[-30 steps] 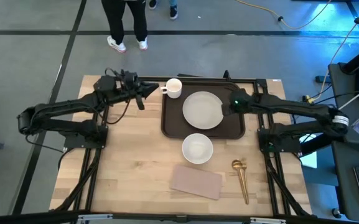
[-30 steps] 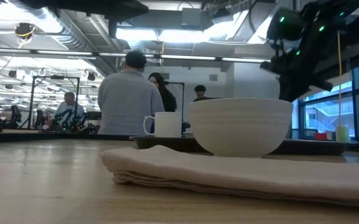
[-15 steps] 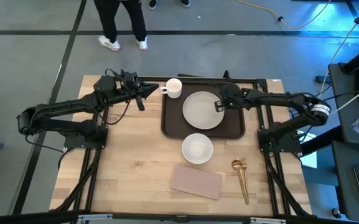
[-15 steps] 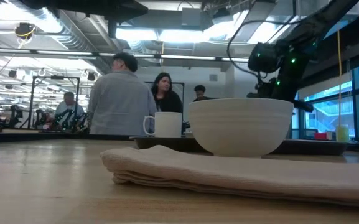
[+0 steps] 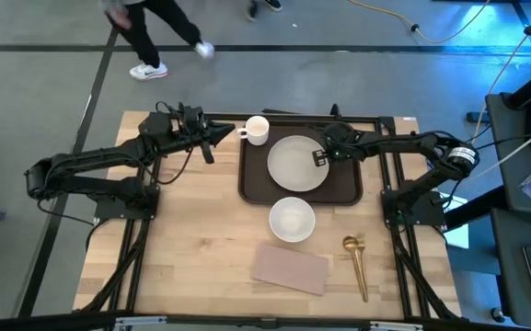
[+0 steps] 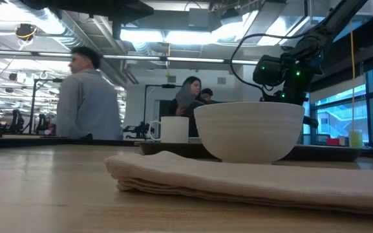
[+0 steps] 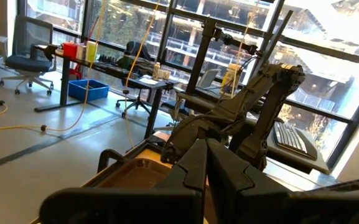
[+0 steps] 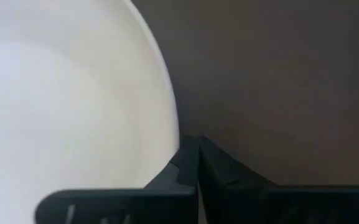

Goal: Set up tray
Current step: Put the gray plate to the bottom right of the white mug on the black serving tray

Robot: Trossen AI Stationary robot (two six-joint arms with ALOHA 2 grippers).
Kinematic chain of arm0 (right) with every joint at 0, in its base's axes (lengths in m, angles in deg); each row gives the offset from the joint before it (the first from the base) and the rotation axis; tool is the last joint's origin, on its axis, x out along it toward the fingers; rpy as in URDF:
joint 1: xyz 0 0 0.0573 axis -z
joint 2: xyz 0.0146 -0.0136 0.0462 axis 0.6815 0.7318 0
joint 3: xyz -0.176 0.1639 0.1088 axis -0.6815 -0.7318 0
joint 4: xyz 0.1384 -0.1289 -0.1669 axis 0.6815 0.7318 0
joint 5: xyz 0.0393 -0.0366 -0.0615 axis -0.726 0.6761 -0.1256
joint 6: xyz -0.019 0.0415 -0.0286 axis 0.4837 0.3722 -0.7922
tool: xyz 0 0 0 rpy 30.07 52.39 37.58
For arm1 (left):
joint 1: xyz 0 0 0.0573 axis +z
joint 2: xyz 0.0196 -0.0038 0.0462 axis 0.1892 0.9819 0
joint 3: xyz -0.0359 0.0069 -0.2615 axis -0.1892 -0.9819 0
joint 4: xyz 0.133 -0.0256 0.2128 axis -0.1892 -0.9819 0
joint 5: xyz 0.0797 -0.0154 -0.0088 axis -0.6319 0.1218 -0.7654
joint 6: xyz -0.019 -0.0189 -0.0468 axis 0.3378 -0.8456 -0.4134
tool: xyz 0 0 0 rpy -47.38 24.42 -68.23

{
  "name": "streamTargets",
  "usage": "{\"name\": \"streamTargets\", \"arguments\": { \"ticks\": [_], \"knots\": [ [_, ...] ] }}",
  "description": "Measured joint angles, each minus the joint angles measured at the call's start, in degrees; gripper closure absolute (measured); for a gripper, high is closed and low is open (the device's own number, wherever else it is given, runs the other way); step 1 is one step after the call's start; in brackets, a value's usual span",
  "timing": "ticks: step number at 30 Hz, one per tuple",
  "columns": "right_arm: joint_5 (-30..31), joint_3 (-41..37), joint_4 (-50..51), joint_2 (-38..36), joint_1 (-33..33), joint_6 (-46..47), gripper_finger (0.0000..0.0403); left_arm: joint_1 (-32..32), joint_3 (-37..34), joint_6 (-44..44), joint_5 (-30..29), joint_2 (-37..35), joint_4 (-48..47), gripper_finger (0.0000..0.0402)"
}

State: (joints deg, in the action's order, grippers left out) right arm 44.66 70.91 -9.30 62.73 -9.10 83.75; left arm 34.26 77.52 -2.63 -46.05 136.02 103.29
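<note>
The tray (image 5: 300, 167) sits at 12 o'clock on the table (image 5: 182, 248), carrying the plate (image 5: 297, 163), at whose 3 o'clock rim the right gripper (image 5: 321, 156) presses with fingers together, while the left gripper (image 5: 224, 131), fingers together, waits at 11 o'clock.

Both end effectors closed: right (image 5: 323, 157) low, left (image 5: 221, 134) raised at rear.

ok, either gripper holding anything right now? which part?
Nothing. The right gripper is shut, its tips at the plate's rim over the tray. The left gripper is shut, empty, near the mug.
</note>
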Motion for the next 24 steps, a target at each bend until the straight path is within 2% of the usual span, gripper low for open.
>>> {"name": "streamTargets", "arguments": {
  "ticks": [13, 24],
  "knots": [
    [-2.84, 0.0, -7.38, -0.01, -4.9, 0.04, 0.0401, 0.0, 0.0, -0.01, 0.02, 0.0, -0.61, 0.0398],
    [-3.77, 0.57, -8.36, -0.99, -6.0, -0.09, 0.04, 0.0, 0.0, -0.02, 0.07, 0.0, -1.52, 0.0398]
  ]
}}
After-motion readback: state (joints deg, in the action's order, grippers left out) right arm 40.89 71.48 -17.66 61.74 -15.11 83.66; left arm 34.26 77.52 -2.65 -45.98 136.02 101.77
